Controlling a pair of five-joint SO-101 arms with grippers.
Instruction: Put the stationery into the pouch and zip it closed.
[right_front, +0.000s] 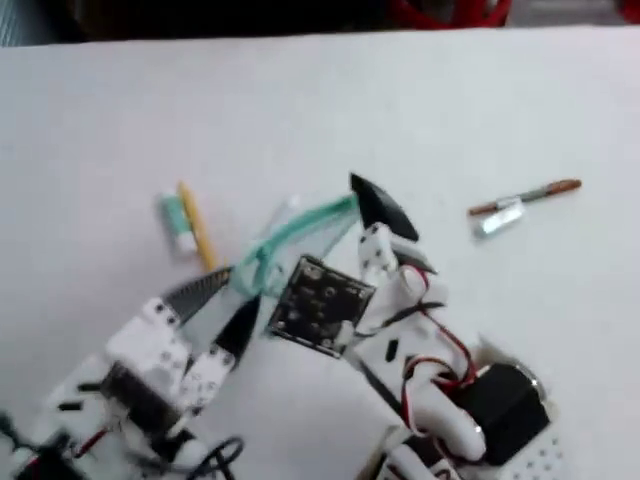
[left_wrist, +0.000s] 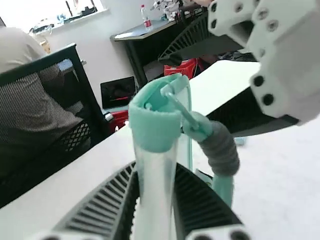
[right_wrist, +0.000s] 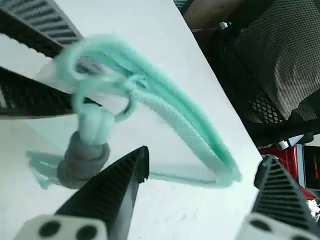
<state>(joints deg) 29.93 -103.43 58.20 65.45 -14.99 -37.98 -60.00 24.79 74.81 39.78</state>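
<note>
A clear pouch (right_front: 300, 238) with mint-green trim lies mid-table between both arms. My left gripper (right_front: 222, 303) is shut on one end of the pouch (left_wrist: 154, 150), which stands pinched between its ribbed fingers (left_wrist: 107, 205). The grey zip pull (left_wrist: 222, 150) on its green cord hangs beside that end. My right gripper (right_wrist: 200, 195) is open over the pouch's other end (right_wrist: 200, 145), one finger close to the zip pull (right_wrist: 82, 160). A yellow pencil (right_front: 197, 225) and a green eraser (right_front: 175, 222) lie left of the pouch. A brown marker (right_front: 535, 193) lies far right.
A small clear-and-white item (right_front: 497, 220) lies beside the marker. The white table (right_front: 320, 100) stretches wide behind the pouch. Beyond its far edge stand a mesh chair (left_wrist: 45, 115), a dark desk and red items.
</note>
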